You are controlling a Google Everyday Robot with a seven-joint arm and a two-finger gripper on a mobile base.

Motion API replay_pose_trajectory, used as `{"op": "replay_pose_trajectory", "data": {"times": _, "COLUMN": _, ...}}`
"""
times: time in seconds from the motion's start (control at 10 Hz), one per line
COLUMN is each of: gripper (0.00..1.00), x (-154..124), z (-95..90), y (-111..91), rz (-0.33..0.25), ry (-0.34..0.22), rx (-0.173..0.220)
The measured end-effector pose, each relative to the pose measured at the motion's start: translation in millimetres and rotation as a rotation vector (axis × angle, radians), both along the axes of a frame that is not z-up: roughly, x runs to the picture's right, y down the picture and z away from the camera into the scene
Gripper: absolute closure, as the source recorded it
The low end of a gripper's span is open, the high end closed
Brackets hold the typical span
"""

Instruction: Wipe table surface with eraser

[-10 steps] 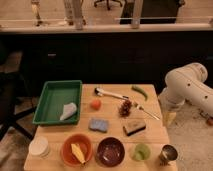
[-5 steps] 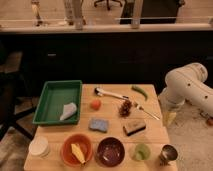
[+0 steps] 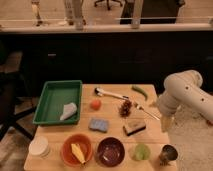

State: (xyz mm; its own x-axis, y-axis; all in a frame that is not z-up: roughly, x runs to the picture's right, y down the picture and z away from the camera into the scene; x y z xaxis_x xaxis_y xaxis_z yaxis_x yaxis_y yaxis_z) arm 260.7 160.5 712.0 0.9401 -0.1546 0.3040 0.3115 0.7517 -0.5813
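**Eraser [image 3: 134, 127] lies free on the worktop [image 3: 55, 136], robot hand off to the right**

The eraser, a small block with a tan top and a dark base, lies flat in the right half of the light wooden worktop, nothing holding it. A blue-grey sponge [image 3: 98, 124] lies to its left, apart from it. Behind it are a dark red cluster [image 3: 125, 107] and a slim utensil [image 3: 146, 111]. In front of it, along the near edge, stand an orange bowl [image 3: 77, 149], a dark purple bowl [image 3: 110, 150], a green cup [image 3: 141, 151] and a metal cup [image 3: 168, 153].

The white arm [image 3: 184, 92] bends in from the right. Its hand [image 3: 164, 125] hangs downward at the worktop's right edge, just right of the eraser and apart from it. The hand is open, and nothing shows in its grasp.

A green tray [image 3: 50, 100] at the left rear holds a pale cloth [image 3: 68, 111].
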Motion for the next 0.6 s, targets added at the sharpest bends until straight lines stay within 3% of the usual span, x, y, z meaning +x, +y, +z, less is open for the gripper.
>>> {"op": "replay_pose_trajectory", "data": {"times": 0.2, "gripper": 0.20, "x": -7, "z": 12.9, "y": 14, "rz": 0.000, "ry": -0.164, "rx": -0.019}}
{"op": "replay_pose_trajectory", "data": {"times": 0.3, "gripper": 0.20, "x": -9, "z": 17.4, "y": 16, "rz": 0.023, "ry": -0.210, "rx": -0.025}}
{"op": "replay_pose_trajectory", "data": {"times": 0.4, "gripper": 0.20, "x": -10, "z": 21.8, "y": 20, "rz": 0.045, "ry": -0.245, "rx": -0.035}}
{"op": "replay_pose_trajectory", "data": {"times": 0.6, "gripper": 0.20, "x": -12, "z": 23.7, "y": 19, "rz": 0.048, "ry": -0.255, "rx": -0.035}}
